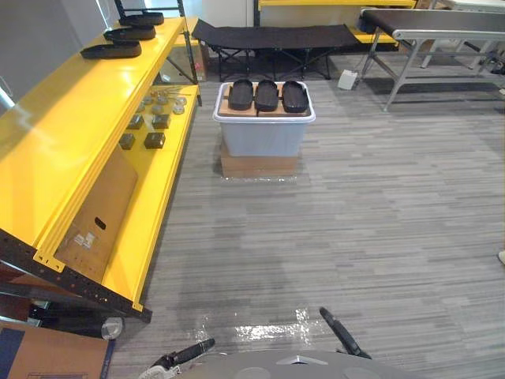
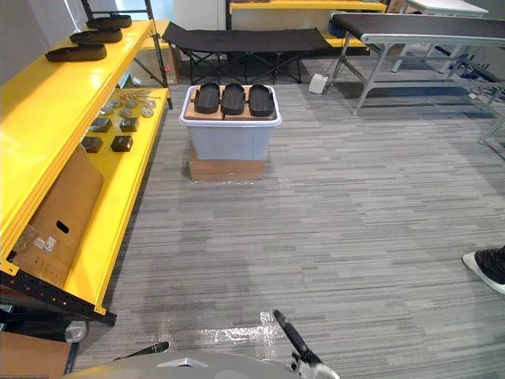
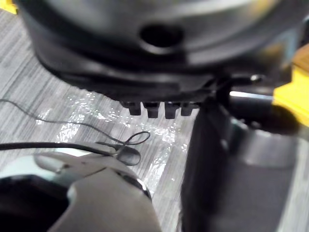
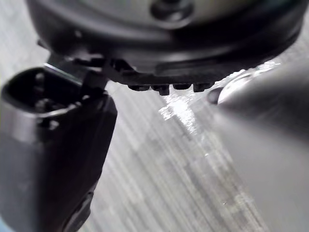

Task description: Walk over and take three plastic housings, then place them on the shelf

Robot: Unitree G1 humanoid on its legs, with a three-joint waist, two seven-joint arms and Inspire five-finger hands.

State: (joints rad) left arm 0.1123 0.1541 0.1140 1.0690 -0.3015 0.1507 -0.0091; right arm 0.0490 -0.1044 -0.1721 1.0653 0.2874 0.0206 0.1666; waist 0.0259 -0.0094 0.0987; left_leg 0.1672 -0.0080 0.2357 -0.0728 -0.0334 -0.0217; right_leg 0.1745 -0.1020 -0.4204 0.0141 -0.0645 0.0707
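Three black plastic housings (image 1: 267,95) lie side by side on a cardboard sheet on top of a pale grey bin (image 1: 264,134), which stands on the floor some way ahead. Three more black housings (image 1: 111,50) sit at the far end of the yellow shelf (image 1: 71,126) top on my left. My left hand (image 1: 189,352) and right hand (image 1: 338,330) hang low at the near edge, far from the bin, fingers relaxed and holding nothing. The wrist views show each hand (image 3: 145,43) (image 4: 169,34) over bare grey floor.
Small dark parts (image 1: 154,140) and a leaning cardboard sheet (image 1: 99,209) occupy the lower shelf. A black folding cot (image 1: 276,35) and a conveyor table (image 1: 442,24) stand at the back. A person's shoe (image 2: 489,267) is at the right. Grey plank floor stretches between me and the bin.
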